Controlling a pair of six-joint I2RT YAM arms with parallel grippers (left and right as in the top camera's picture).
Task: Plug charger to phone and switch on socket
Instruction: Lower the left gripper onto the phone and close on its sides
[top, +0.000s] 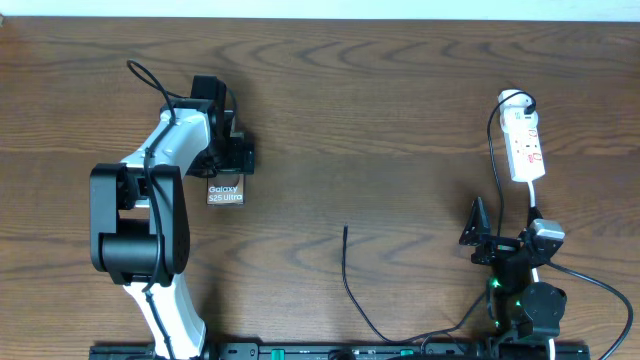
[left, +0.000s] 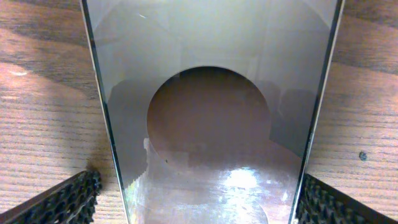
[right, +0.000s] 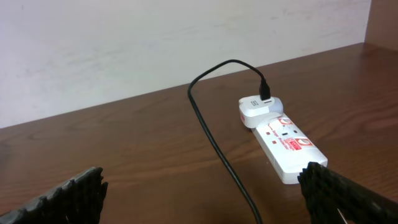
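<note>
Dark wood-grain counter carries the phone (top: 225, 192) toward its left edge. The left gripper (top: 232, 158) is over it, jaws spread wide to either side of the slab, not clenched on it. The charger (top: 350, 275) lies loose mid-counter, its tip pointing to the far edge, well apart from the phone. The socket (top: 526, 145) lies near the right edge. The right gripper (top: 478, 232) hovers nearside of it, jaws released.

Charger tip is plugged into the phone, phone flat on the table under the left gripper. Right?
No. The overhead view shows the charger tip lying loose on the table, well apart from the phone. The phone does lie flat on the table under the left gripper.
</note>
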